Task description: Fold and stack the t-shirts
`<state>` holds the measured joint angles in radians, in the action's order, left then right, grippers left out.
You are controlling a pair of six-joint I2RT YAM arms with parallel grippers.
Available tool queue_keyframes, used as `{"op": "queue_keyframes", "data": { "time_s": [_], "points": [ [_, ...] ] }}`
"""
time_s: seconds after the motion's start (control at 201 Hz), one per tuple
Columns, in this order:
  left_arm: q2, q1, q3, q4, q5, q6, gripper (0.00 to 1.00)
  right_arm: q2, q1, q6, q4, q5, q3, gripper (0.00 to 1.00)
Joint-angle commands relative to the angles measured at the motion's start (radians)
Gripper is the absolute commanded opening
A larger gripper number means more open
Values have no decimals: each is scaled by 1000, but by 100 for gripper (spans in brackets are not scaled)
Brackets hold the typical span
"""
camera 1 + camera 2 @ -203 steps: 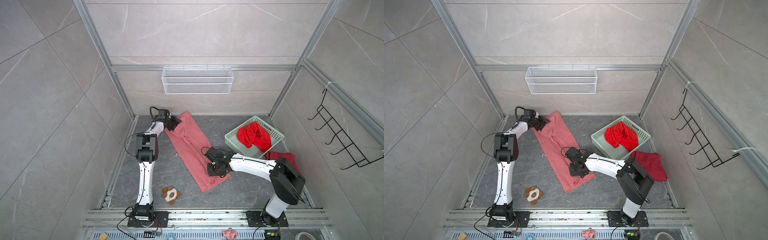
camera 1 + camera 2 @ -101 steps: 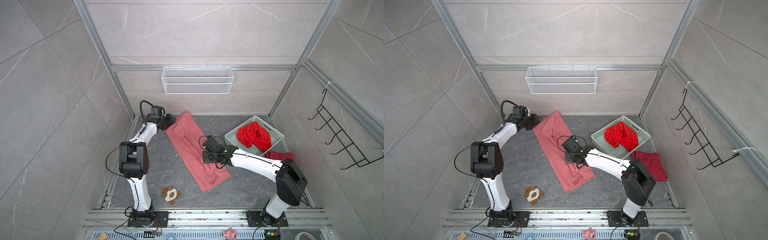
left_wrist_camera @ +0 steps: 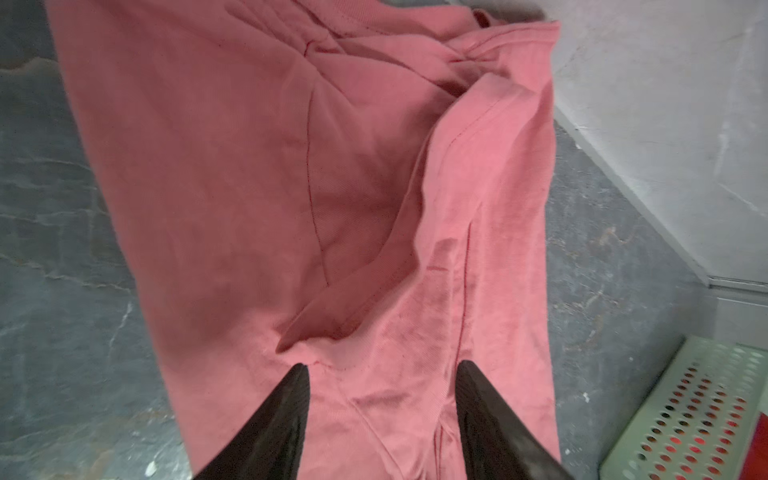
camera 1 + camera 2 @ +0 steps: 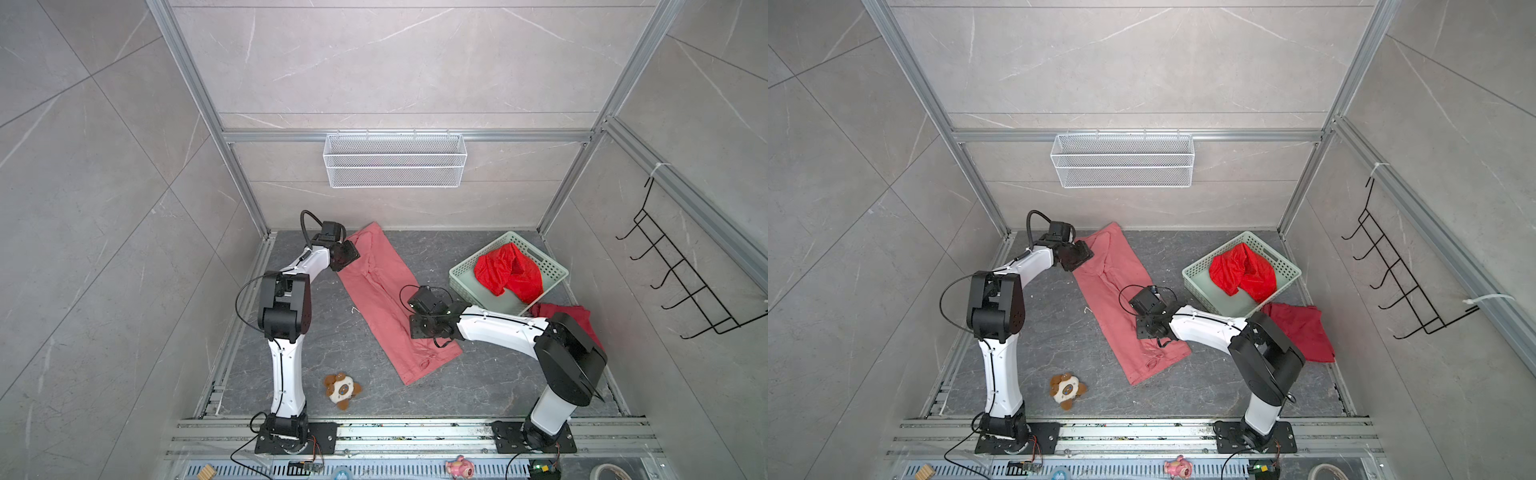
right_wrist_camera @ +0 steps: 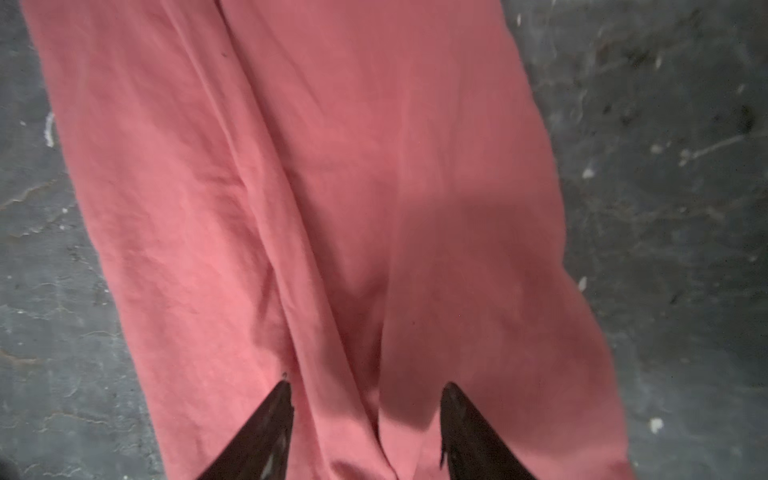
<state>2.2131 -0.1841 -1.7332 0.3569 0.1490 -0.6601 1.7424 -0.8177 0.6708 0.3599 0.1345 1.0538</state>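
Note:
The salmon-pink t-shirt [image 4: 384, 299] [image 4: 1121, 303] lies on the grey floor as a long narrow strip, running from the back wall toward the front. My left gripper [image 4: 345, 257] [image 4: 1079, 257] hovers at its far end. In the left wrist view it [image 3: 382, 365] is open over wrinkled pink cloth [image 3: 291, 166]. My right gripper [image 4: 424, 328] [image 4: 1148, 328] is over the strip's near part, open in the right wrist view [image 5: 365, 384], with pink cloth [image 5: 332, 166] below. The scarlet t-shirt [image 4: 507, 272] [image 4: 1241, 274] is bunched in the basket. The dark crimson t-shirt [image 4: 577, 316] [image 4: 1302, 328] lies beside it.
A pale green perforated basket [image 4: 461, 276] [image 4: 1196, 274] stands at the back right. A brown-and-white plush toy [image 4: 343, 388] [image 4: 1067, 390] lies near the front left. A white wire basket [image 4: 395, 160] hangs on the back wall, a black hook rack [image 4: 681, 282] on the right wall.
The left arm's elbow has swung back toward the front and both grippers have shifted a little over the pink t-shirt. The shirt itself lies as before.

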Motion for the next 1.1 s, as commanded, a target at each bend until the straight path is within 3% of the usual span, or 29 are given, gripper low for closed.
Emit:
{"op": "queue_keyframes", "data": {
  "time_s": [0.0,0.144,0.398,0.607,1.095],
  "points": [
    [54,-33,-69,66,-79,-23,59,19,2,81,-46,-30,-62,58],
    [180,-68,-197,118,-65,-27,59,17,-5,177,-108,-59,-145,56],
    [352,-147,-421,120,79,0,59,-26,-94,372,-140,-18,-278,55],
    [358,-167,-420,71,127,-4,59,-54,-210,537,-128,59,-357,54],
    [291,-169,-445,32,212,36,58,-48,-246,446,42,138,-222,56]
  ]
}}
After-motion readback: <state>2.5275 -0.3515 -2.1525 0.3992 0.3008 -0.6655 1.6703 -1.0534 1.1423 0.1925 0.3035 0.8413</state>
